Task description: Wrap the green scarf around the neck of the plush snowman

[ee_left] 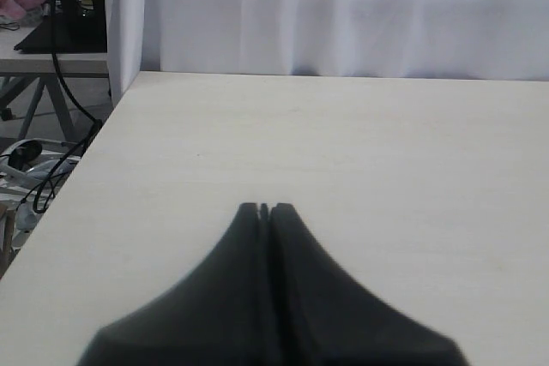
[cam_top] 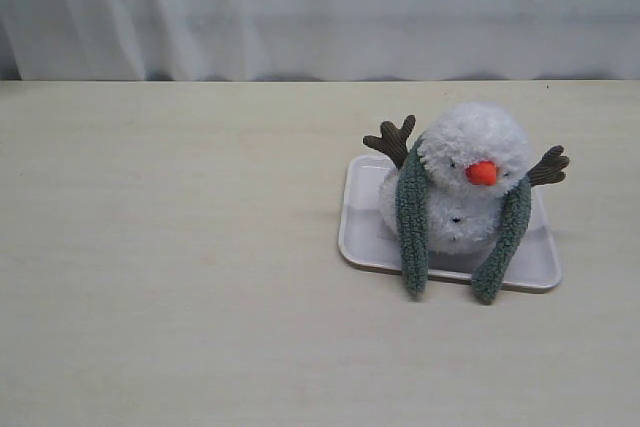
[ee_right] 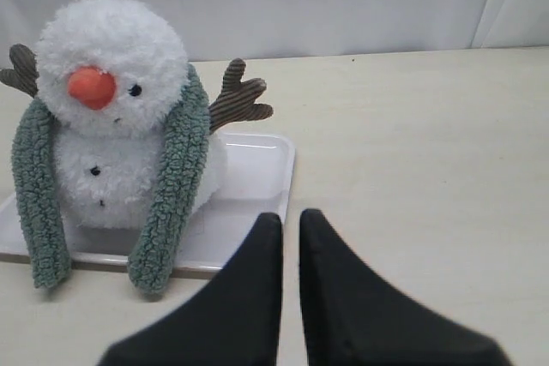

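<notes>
While the plush snowman sat on the white tray, the green scarf hung over its neck, ends loose and uncrossed in front, its back run hidden. The left gripper was clenched empty; the right gripper stood slightly parted, empty.

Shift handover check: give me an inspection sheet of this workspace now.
Surface: pale table.
Job's things: plush snowman upright on white tray; green scarf runs behind its head, both ends hanging down the front, uncrossed.
Clutter: nothing seen.
Grippers: left tool shut, empty, over bare table; right tool narrowly open, empty, facing the snowman.
Cables: black cables beyond the table's edge.
Surroundings: white curtain; side table.
</notes>
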`<state>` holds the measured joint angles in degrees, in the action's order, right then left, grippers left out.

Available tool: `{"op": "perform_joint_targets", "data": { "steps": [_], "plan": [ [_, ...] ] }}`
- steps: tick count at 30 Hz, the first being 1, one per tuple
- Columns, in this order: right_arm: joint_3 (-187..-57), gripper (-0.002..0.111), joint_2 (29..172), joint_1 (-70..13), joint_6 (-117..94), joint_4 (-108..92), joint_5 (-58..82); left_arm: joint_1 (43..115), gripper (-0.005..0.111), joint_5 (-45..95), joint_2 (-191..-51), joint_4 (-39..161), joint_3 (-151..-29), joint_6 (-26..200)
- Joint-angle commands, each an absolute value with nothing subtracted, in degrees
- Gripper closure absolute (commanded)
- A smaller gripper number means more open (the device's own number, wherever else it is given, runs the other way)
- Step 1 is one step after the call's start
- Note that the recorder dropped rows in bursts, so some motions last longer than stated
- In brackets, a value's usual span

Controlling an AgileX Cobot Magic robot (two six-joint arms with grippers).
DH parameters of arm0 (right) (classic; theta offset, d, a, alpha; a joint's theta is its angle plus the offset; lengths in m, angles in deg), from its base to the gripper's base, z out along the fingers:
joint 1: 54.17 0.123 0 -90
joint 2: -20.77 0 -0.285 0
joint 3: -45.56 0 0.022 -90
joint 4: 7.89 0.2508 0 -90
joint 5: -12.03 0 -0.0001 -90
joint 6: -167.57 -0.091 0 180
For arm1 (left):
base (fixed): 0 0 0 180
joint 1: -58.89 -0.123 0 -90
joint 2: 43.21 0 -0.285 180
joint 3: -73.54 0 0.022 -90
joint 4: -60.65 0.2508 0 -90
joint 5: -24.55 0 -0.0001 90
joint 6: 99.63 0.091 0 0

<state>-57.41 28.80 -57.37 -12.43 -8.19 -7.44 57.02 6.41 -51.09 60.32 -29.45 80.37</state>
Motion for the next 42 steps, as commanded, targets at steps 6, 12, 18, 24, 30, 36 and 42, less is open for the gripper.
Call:
{"op": "perform_joint_targets", "data": {
  "steps": [6, 12, 18, 24, 30, 36, 42],
  "plan": [
    [-57.2, 0.101, 28.6, -57.3, -12.0, -8.7, -7.8, 56.9, 0.107, 6.9, -51.0, 60.1, -29.2, 80.4],
    [-57.2, 0.101, 28.6, -57.3, -12.0, -8.7, -7.8, 56.9, 0.107, 6.9, -51.0, 60.1, -29.2, 80.4],
    [-57.2, 0.101, 28.6, -57.3, -12.0, -8.7, -7.8, 59.4, 0.107, 6.9, -51.0, 60.1, -29.2, 80.4],
    [-57.2, 0.101, 28.6, -57.3, -12.0, -8.7, -7.8, 61.6, 0.107, 6.9, -51.0, 60.1, -29.2, 80.4],
    [-57.2, 0.101, 28.6, -57.3, -12.0, -8.7, -7.8, 61.6, 0.107, 6.9, -51.0, 60.1, -29.2, 80.4],
    [-57.2, 0.101, 28.6, -57.3, -12.0, -8.7, -7.8, 61.6, 0.107, 6.9, -51.0, 60.1, -29.2, 80.4],
    [-57.2, 0.101, 28.6, -57.3, -12.0, -8.7, -7.8, 61.6, 0.107, 6.9, -51.0, 60.1, -29.2, 80.4]
  ]
}}
